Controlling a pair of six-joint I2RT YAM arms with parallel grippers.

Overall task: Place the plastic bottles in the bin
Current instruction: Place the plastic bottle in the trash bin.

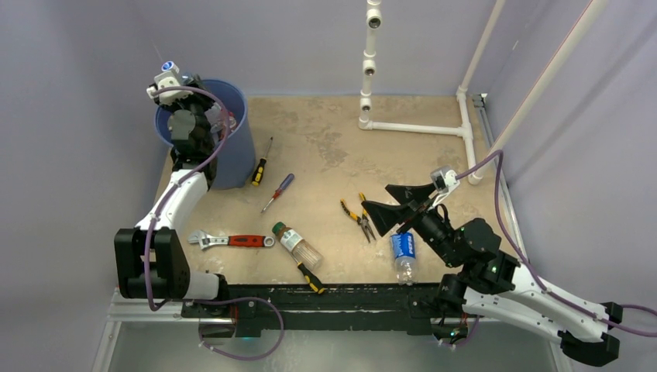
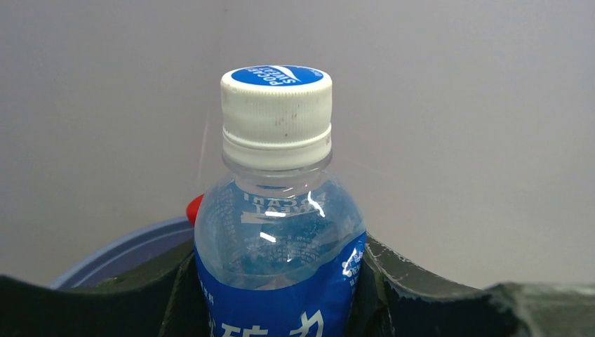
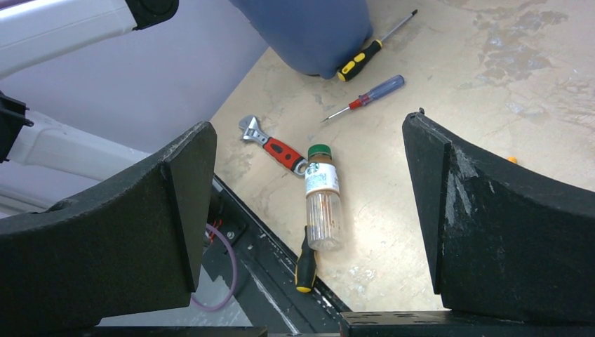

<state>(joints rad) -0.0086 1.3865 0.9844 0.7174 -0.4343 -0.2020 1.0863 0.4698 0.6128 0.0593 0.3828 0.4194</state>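
Note:
My left gripper (image 1: 180, 99) is raised over the blue bin (image 1: 225, 132) at the far left, shut on an upright clear bottle (image 2: 277, 232) with a blue label and white cap (image 1: 168, 70). The bin's rim (image 2: 119, 253) shows just below and behind that bottle. A second blue-labelled bottle (image 1: 403, 256) lies near the front edge, right beside my right gripper (image 1: 377, 198), which hovers open and holds nothing. A green-capped bottle (image 1: 294, 244) lies at the front centre; in the right wrist view this bottle (image 3: 323, 200) sits between my spread fingers (image 3: 484, 225), well below them.
A red-handled wrench (image 1: 232, 240), two screwdrivers (image 1: 261, 163) (image 1: 277, 192), pliers (image 1: 358, 217) and a yellow-black screwdriver (image 1: 311, 277) lie scattered on the table (image 1: 403, 163). A white pipe frame (image 1: 414, 128) stands at the back right. Something red (image 2: 194, 208) peeks from behind the held bottle.

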